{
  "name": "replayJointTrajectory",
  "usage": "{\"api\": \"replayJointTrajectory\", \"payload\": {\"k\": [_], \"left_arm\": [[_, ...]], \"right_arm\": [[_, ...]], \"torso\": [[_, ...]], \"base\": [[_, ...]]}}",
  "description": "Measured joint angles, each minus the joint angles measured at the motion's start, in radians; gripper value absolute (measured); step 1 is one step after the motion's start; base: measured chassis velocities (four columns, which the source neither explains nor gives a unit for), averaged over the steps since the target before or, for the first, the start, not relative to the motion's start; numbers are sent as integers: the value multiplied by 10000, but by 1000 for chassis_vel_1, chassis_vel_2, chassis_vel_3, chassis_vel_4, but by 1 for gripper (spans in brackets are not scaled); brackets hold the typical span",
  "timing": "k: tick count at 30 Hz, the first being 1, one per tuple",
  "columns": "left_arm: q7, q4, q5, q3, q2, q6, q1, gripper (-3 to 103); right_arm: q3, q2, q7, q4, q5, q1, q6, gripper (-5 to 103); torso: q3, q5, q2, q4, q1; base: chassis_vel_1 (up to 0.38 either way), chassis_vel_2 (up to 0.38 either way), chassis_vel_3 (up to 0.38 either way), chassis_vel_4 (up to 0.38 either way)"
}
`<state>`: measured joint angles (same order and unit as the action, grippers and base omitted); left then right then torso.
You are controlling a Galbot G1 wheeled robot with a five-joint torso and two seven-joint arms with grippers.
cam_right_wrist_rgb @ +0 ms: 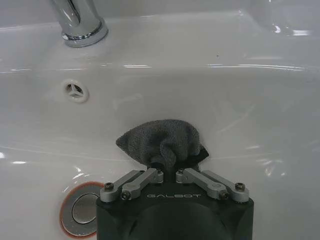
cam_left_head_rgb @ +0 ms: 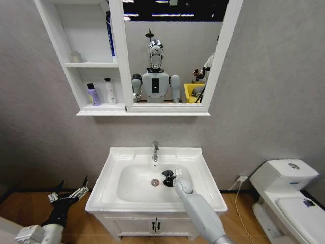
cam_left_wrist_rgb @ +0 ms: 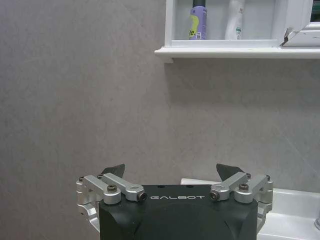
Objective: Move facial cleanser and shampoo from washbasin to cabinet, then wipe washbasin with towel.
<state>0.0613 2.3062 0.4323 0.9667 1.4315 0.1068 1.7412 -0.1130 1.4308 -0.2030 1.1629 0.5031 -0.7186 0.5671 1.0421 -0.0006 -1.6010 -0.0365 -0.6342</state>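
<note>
The right gripper (cam_right_wrist_rgb: 170, 167) is clenched on the towel (cam_right_wrist_rgb: 161, 141), pressing it into the washbasin (cam_left_head_rgb: 114, 157) bowl just beside the drain (cam_right_wrist_rgb: 80, 214), seemingly touching the ceramic. The left gripper (cam_left_wrist_rgb: 172, 172) hangs released beside the basin, below the cabinet (cam_left_head_rgb: 96, 109).

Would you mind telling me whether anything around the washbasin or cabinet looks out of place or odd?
Nothing stands out. The right gripper holds the towel bunched against the washbasin bowl by the drain. Two bottles stand upright in the cabinet. The left gripper hangs open beside the basin.
</note>
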Motion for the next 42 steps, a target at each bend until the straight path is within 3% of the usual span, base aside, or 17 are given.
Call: {"api": "replayJointTrajectory", "payload": {"k": [12, 20, 24, 31, 42], "left_arm": [[0, 0, 0, 0, 0, 0, -1, 100], [0, 0, 0, 0, 0, 0, -1, 100], [0, 0, 0, -1, 0, 0, -1, 100], [1, 0, 0, 0, 0, 0, 0, 100], [-1, 0, 0, 0, 0, 0, -1, 100]], "right_arm": [[180, 1054, 791, -1155, -323, 399, -194, 6], [386, 1769, 1684, -2029, -436, 792, -718, 6], [385, 1805, 1884, -2266, -552, 864, -1118, 6], [248, 1814, 1647, -2080, -644, 749, -1114, 6], [-56, 642, 1081, -743, -305, 226, -628, 6]], "torso": [[1, 3, 1, 0, -3], [6, 7, 7, -7, -9], [5, 6, 6, -5, -5], [6, 11, 7, -16, -7], [7, 7, 8, -1, -8]], "base": [[0, 0, 0, 0], [0, 0, 0, 0], [0, 0, 0, 0], [0, 0, 0, 0], [0, 0, 0, 0]]}}
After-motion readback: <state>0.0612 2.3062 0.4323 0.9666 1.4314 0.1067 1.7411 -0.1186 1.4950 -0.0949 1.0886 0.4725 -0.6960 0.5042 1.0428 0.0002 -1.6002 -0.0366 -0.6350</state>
